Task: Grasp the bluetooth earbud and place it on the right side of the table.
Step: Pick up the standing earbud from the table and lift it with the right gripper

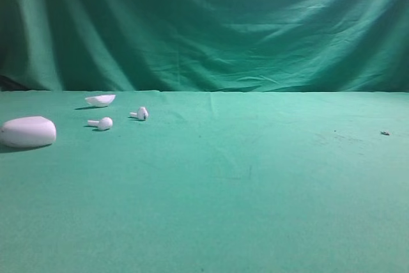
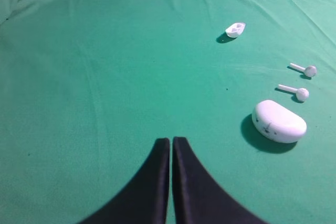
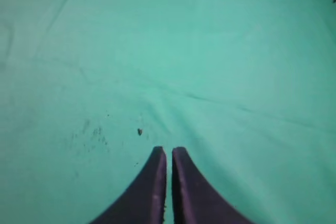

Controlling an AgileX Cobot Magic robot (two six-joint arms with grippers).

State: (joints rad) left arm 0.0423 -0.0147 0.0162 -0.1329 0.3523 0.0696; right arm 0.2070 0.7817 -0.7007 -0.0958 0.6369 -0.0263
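On table (image 1: 255,209) left side, bluetooth earbud (image 1: 102,123) lying ungrasped; left gripper (image 2: 171,142) and right gripper (image 3: 169,151) hovering, fingers pressed together; whole task remaining.

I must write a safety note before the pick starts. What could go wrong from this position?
1. Two identical earbuds lie near each other, so the left end effector, now shut, might nudge the second one while taking the first.
2. The case and the shell-shaped piece sit close by and could get bumped.
3. An earbud may roll on the cloth-covered table.
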